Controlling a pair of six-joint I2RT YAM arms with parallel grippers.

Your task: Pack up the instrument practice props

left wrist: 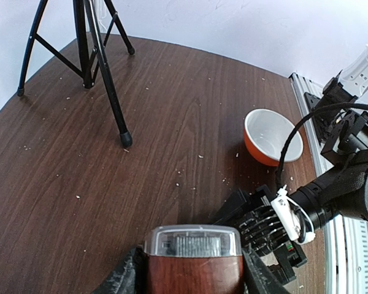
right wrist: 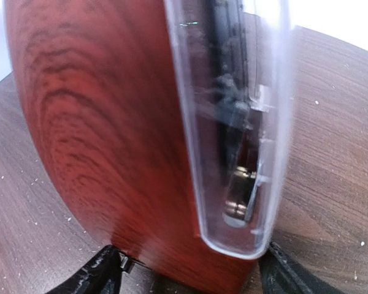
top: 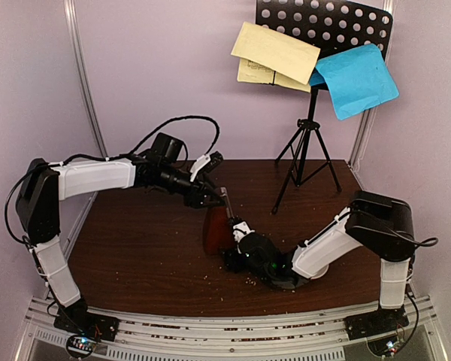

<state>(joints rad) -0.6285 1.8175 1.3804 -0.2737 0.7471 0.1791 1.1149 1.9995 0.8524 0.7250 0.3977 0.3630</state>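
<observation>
My left tool (left wrist: 193, 278) grips the metronome (top: 214, 228) on the counter (left wrist: 141, 122). My right tool (right wrist: 193, 271) sits wide around its bottom; I cannot tell if it squeezes. The music stand (top: 323, 22) and sheets (top: 274, 49) are not packed yet.

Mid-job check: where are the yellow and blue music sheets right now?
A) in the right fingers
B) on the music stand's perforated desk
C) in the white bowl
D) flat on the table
B: the yellow sheets and the blue sheet rest on the desk of the music stand, well above the table.
</observation>
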